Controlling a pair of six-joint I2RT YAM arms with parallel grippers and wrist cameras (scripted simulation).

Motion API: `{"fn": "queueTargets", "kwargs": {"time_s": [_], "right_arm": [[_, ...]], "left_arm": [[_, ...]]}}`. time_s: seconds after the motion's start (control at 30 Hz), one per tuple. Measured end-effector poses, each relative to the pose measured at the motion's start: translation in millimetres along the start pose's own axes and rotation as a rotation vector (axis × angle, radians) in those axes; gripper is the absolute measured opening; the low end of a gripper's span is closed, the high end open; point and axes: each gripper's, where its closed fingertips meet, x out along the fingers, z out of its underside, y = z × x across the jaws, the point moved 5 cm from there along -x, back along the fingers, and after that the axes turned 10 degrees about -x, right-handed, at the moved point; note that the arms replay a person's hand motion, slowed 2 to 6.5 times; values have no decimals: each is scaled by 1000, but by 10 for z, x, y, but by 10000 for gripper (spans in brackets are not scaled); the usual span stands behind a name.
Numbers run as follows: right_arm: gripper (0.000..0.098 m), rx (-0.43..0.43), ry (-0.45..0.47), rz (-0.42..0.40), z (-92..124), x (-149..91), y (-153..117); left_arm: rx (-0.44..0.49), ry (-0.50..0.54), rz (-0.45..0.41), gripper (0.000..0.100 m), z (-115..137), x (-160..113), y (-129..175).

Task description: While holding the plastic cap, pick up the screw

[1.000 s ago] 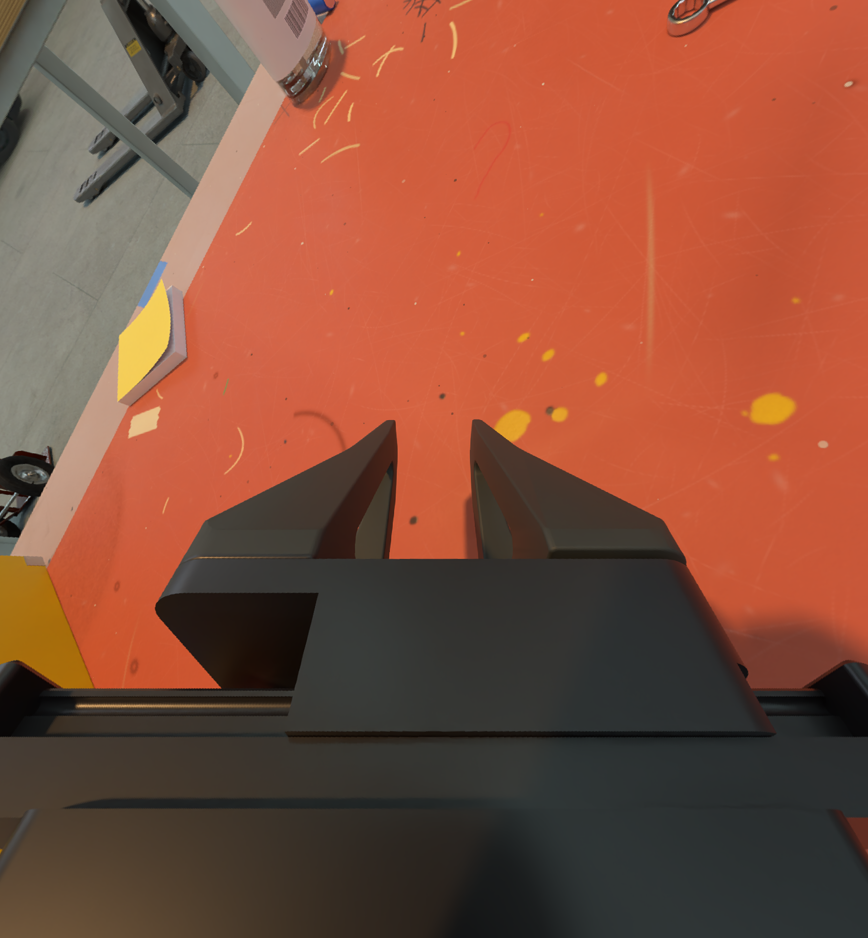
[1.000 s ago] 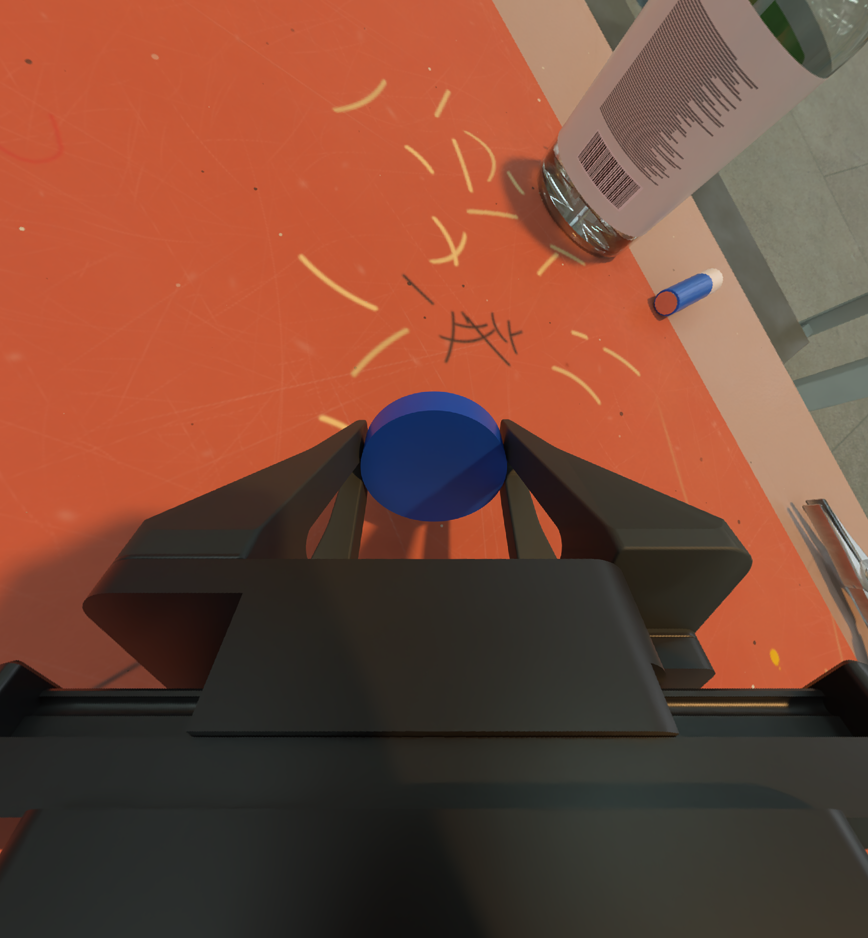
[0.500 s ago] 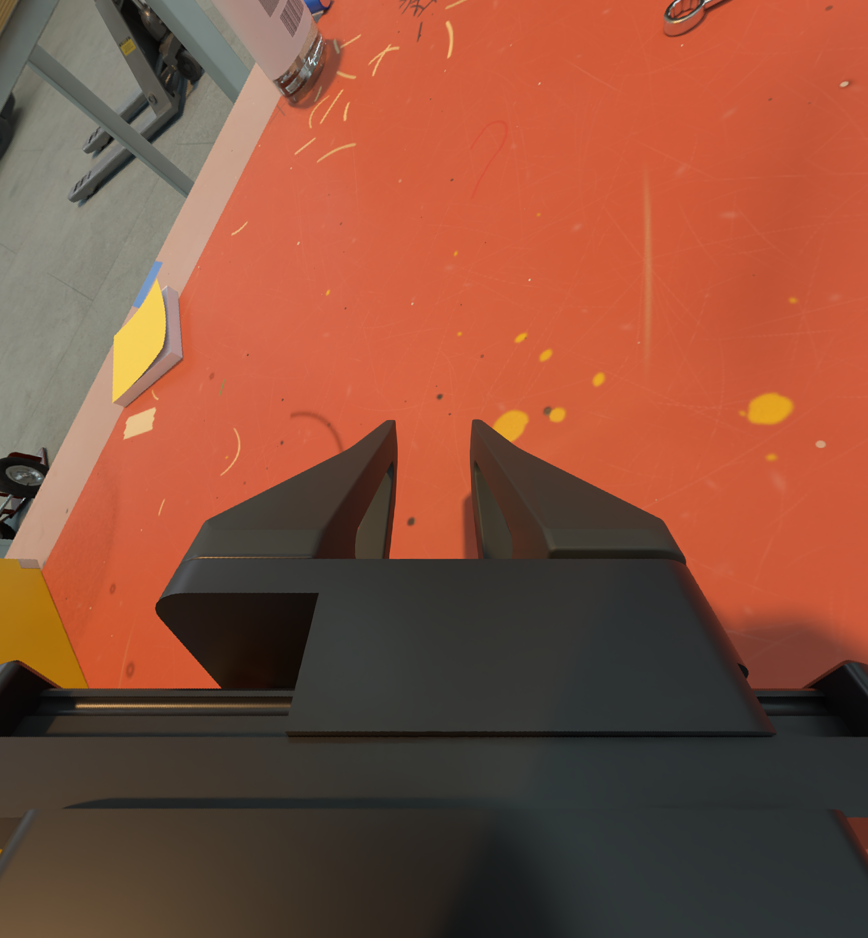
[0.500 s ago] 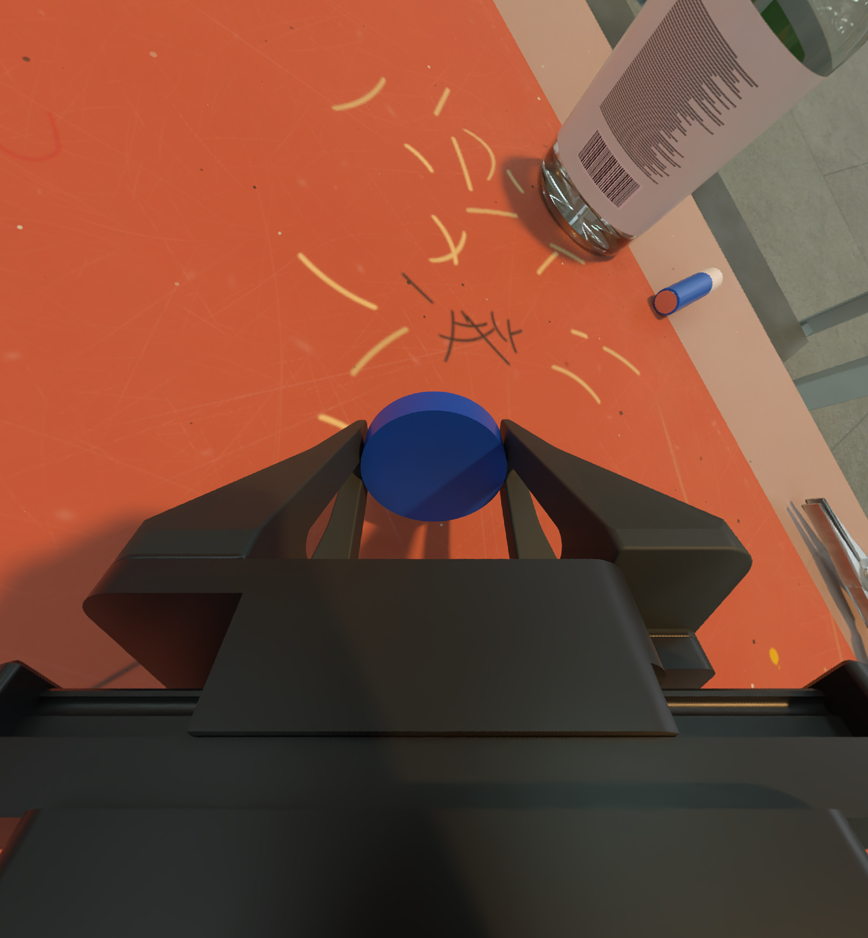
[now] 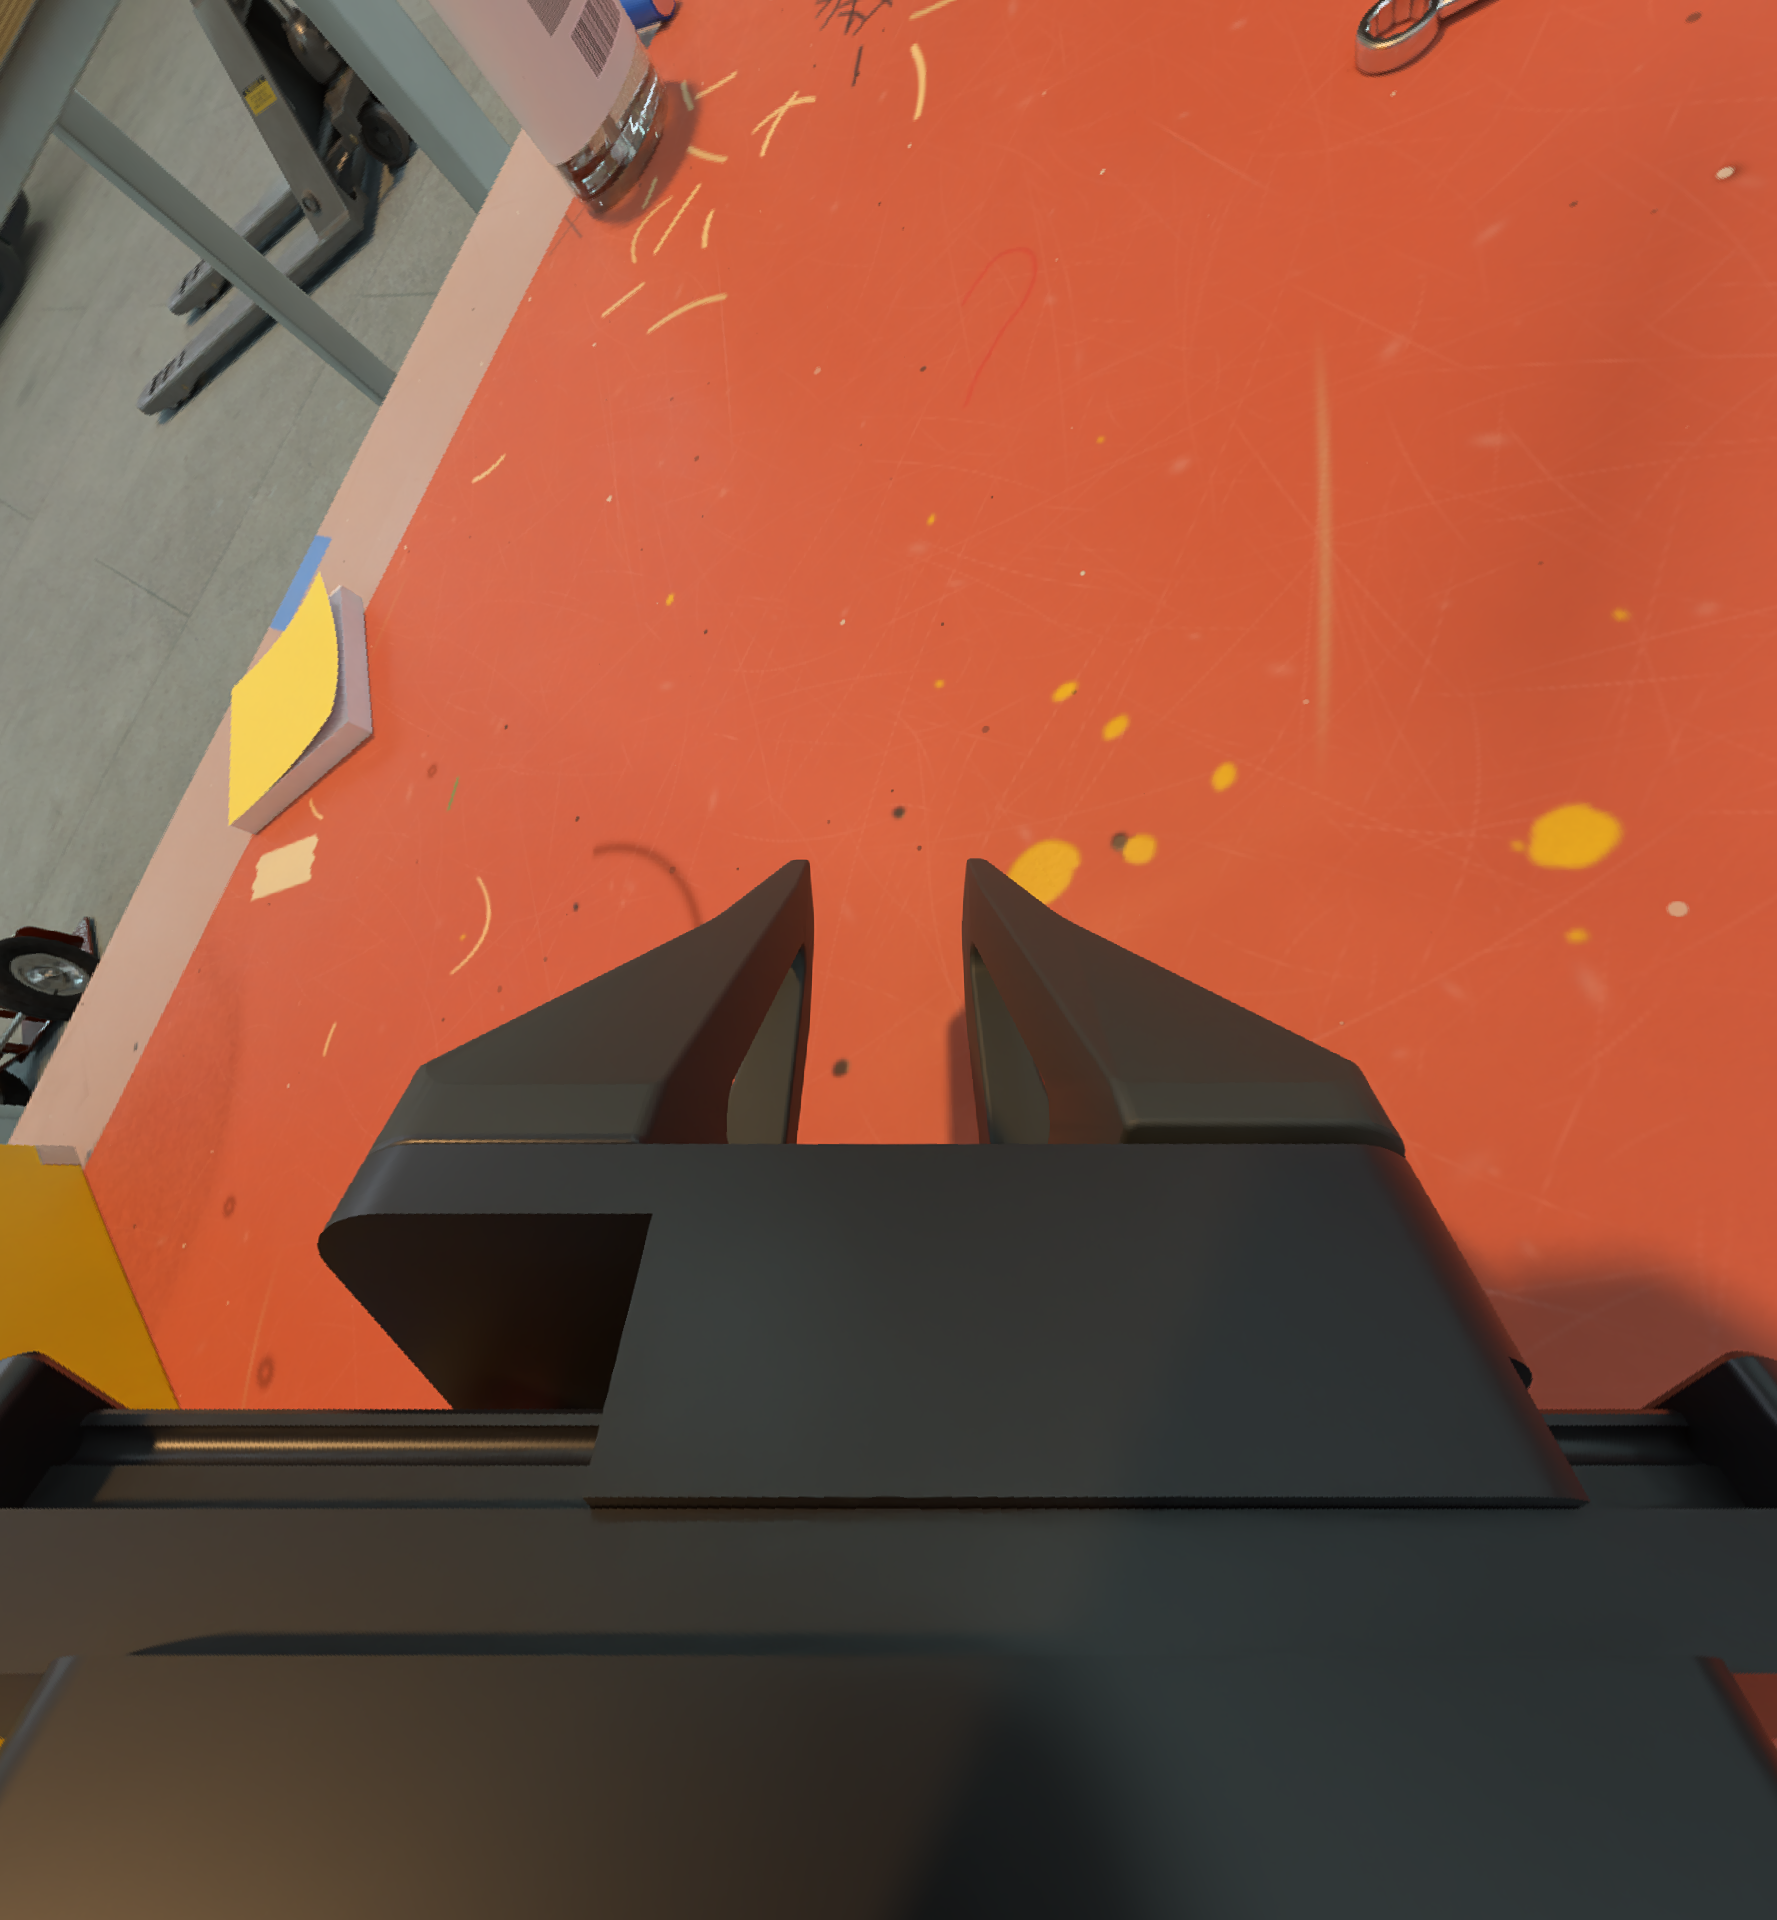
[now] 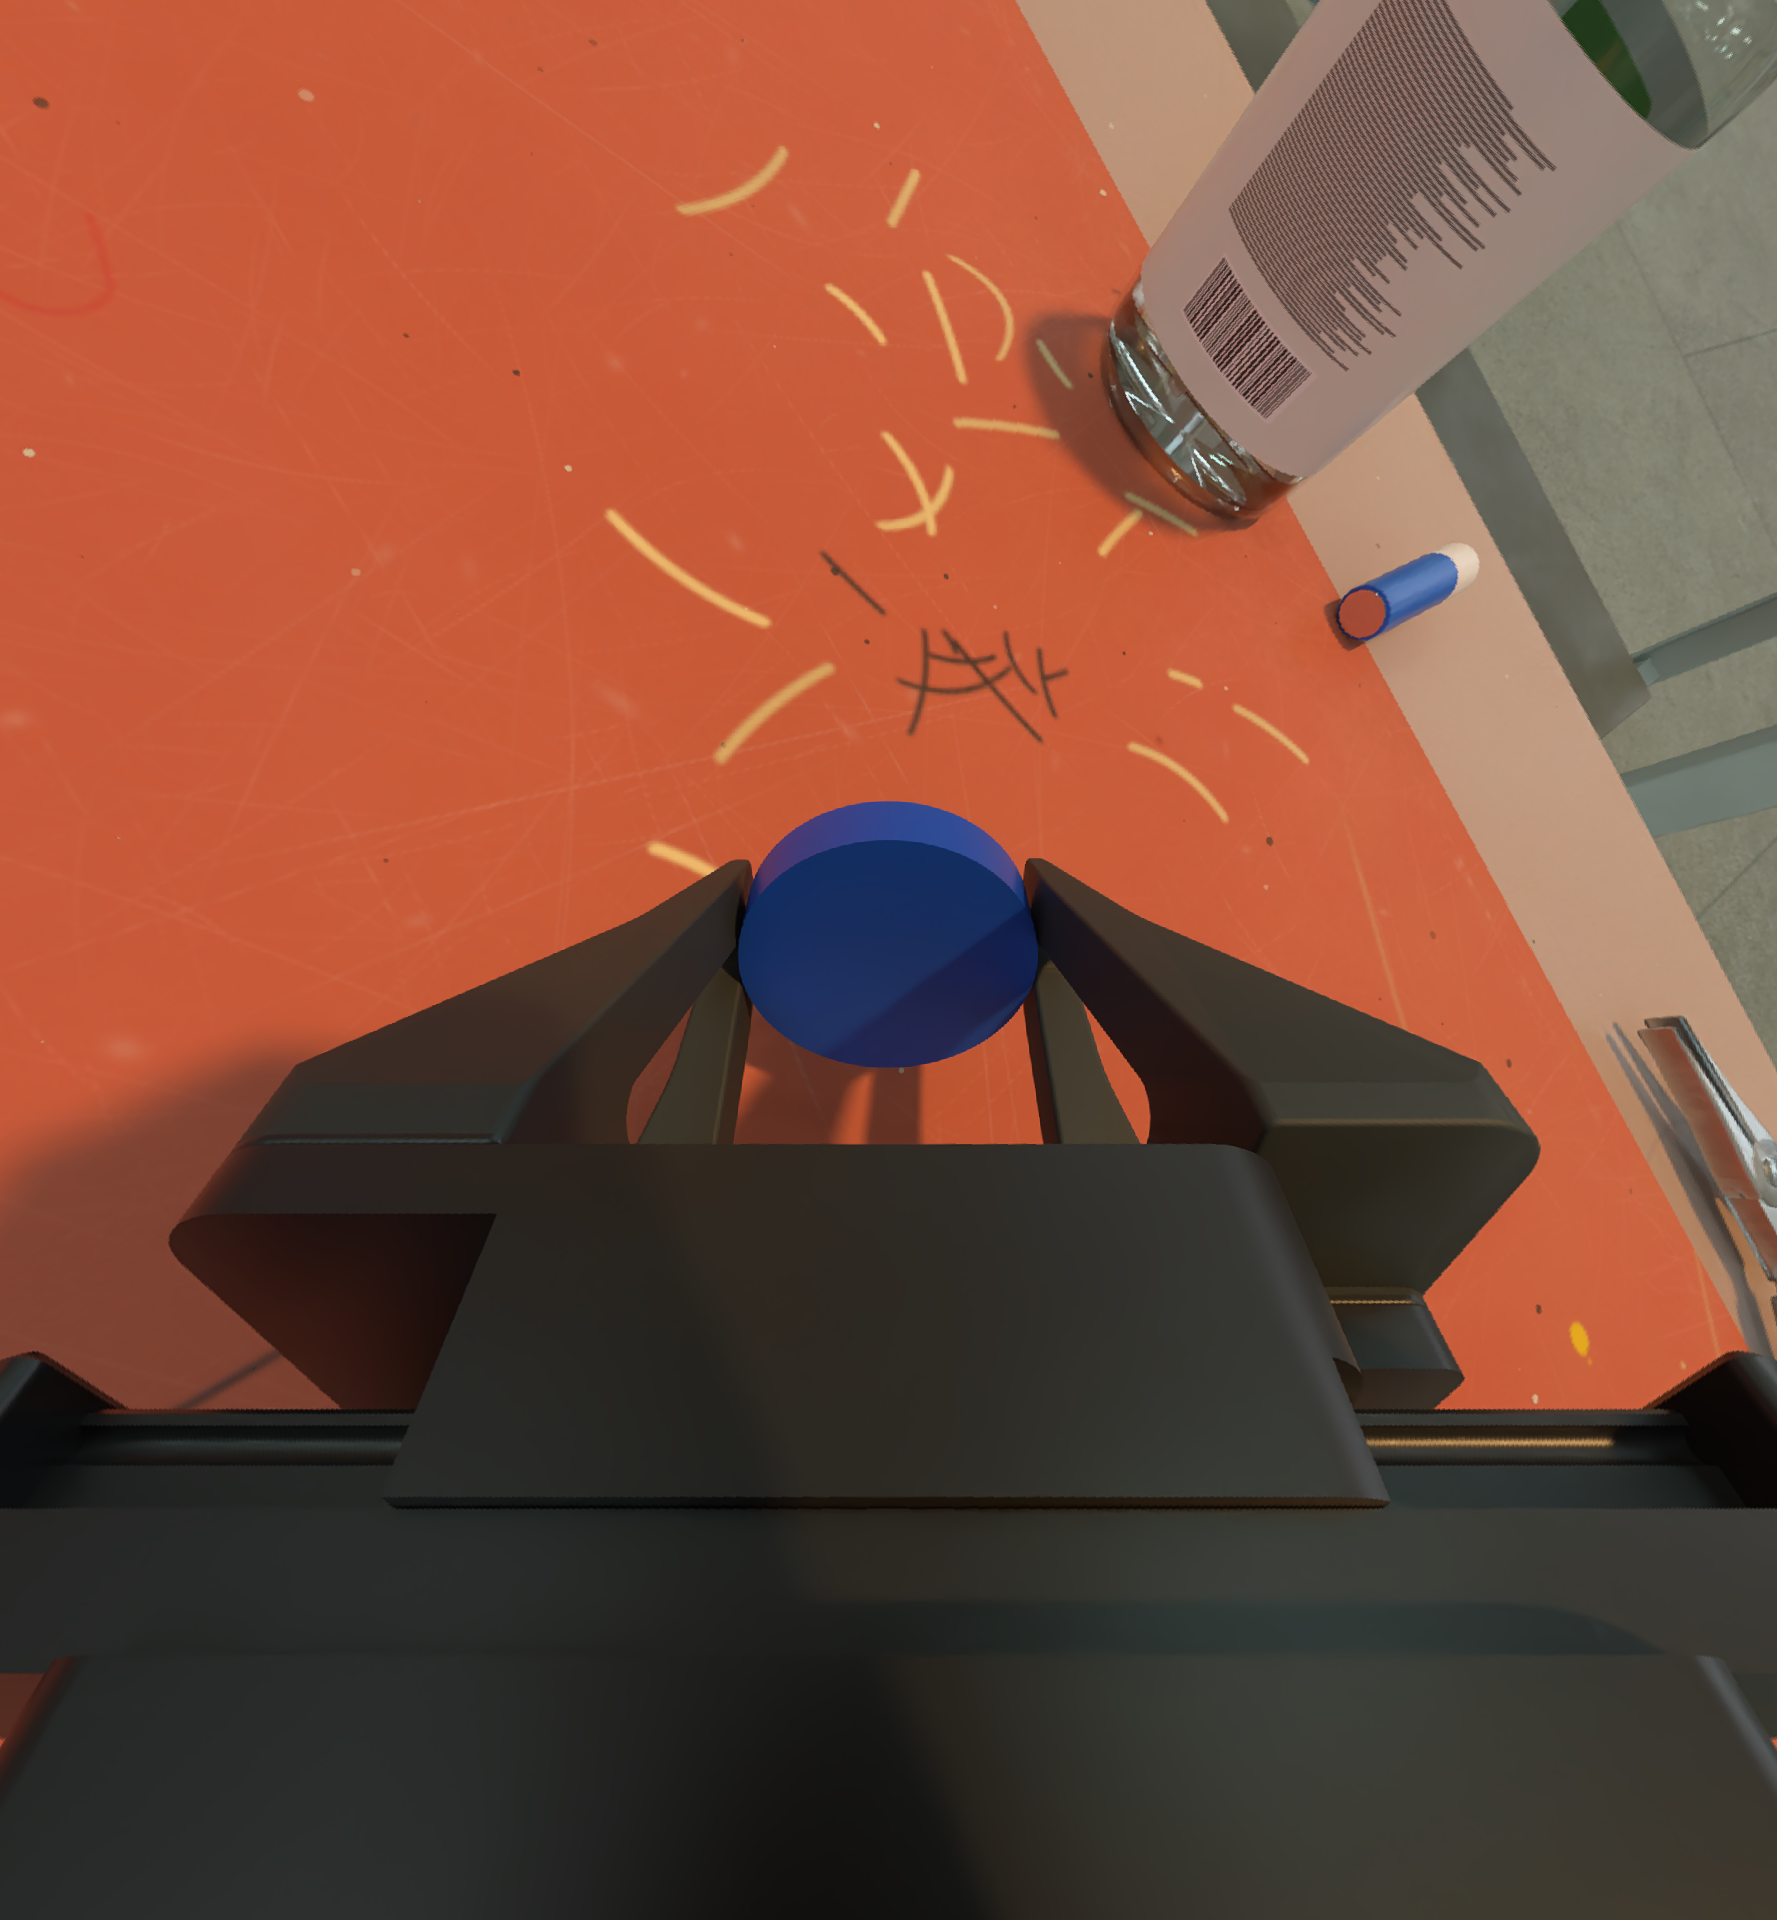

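Holding blue plastic cap (image 6: 886,951) clamped between right gripper (image 6: 886,914) jaws, above table. Left gripper (image 5: 886,904) over bare orange table (image 5: 1071,468), jaws slightly apart, nothing between. Screw not visible in either view. Judged step: cap secured, screw pickup pending; next move needs locating screw, then left-arm approach. Table scratched, paint-flecked; bottle (image 6: 1383,270), blue marker (image 6: 1403,592), pliers (image 6: 1757,1174), wrench (image 5: 1403,36), yellow pad (image 5: 292,707) near edges; grey floor (image 5: 84,520) beyond.

Scuffed matt orange tabletop (image 5: 1071,468); shiny metal wrench (image 5: 1403,36).
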Motion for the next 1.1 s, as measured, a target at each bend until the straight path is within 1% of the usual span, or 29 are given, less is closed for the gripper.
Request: {"fn": "queueTargets", "kwargs": {"time_s": [1.1], "right_arm": [[428,-10,-14,4,20,0,3]], "left_arm": [[2,0,0,243,0,0,1]]}}
